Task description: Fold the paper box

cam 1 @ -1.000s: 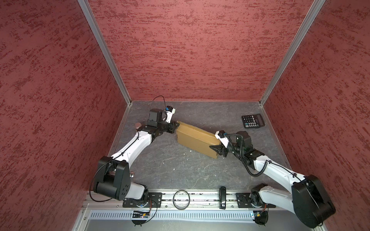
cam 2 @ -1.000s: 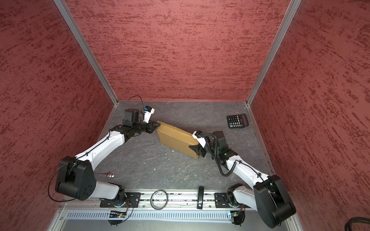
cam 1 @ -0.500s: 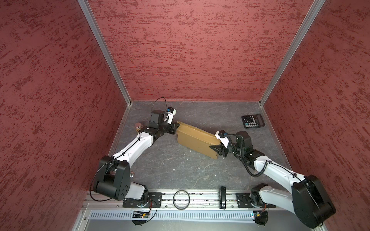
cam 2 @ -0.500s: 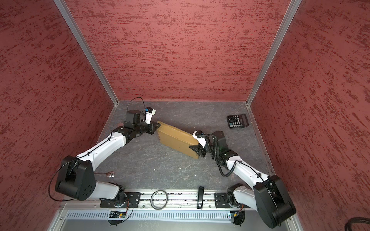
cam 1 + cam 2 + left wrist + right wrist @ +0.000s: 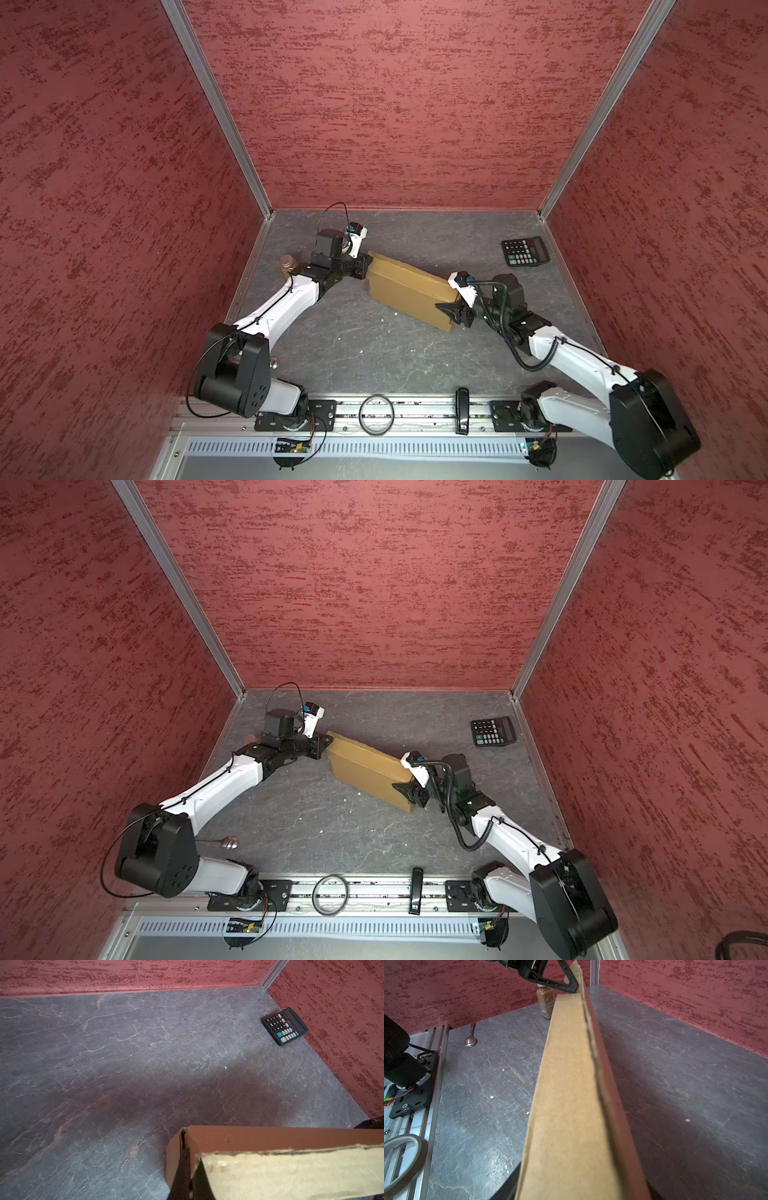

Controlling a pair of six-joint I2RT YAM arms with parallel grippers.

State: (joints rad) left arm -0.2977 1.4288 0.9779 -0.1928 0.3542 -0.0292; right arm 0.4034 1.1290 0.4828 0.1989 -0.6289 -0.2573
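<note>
Clock set on the table (image 5: 374, 353), 12 = far wall.
- Paper box (image 5: 409, 291) at centre, long axis running 10 to 4 o'clock.
- Left gripper (image 5: 365, 266) touches its 10 o'clock end; right gripper (image 5: 455, 309) straddles its 4 o'clock end.
- Calculator (image 5: 525, 251) at 2 o'clock, by the right wall, well apart from the box.
- Jar (image 5: 288, 264) at 10 o'clock, just beside the left arm, near the left wall.
- Spoon (image 5: 228, 842) at 8 o'clock.
- Ring (image 5: 376, 415) at 6 o'clock on the front rail (image 5: 424, 409); stick (image 5: 461, 409) beside it, toward 5.

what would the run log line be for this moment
paper box: looks closed | left gripper: shut on its corner | right gripper: astride opposite end, grip unclear
</note>
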